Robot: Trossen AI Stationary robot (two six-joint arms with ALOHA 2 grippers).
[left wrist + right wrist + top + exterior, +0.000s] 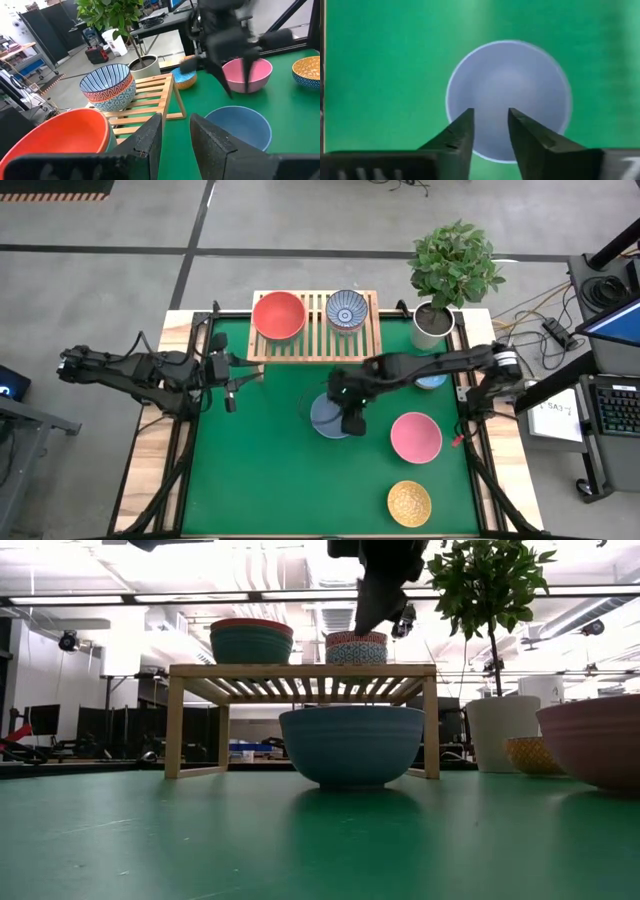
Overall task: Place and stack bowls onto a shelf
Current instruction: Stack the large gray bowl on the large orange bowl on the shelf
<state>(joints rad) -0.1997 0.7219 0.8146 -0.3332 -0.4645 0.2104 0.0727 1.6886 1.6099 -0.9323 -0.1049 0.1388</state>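
Right gripper (490, 131): hanging above the blue-grey bowl (328, 418), fingers parted, gripping nothing.
Left gripper (175, 137): waiting near the counter's left edge, fingers slightly apart, empty.
Blue-grey bowl: sitting mid-counter (260, 480), before the shelf (316, 340).
Shelf: carrying the red bowl (278, 314) and patterned bowl (346, 309).

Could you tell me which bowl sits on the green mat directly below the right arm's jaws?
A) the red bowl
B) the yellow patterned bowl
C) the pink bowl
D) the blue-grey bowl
D: the right gripper hangs with its jaws apart over the blue-grey bowl, which stands on the mat in front of the shelf.
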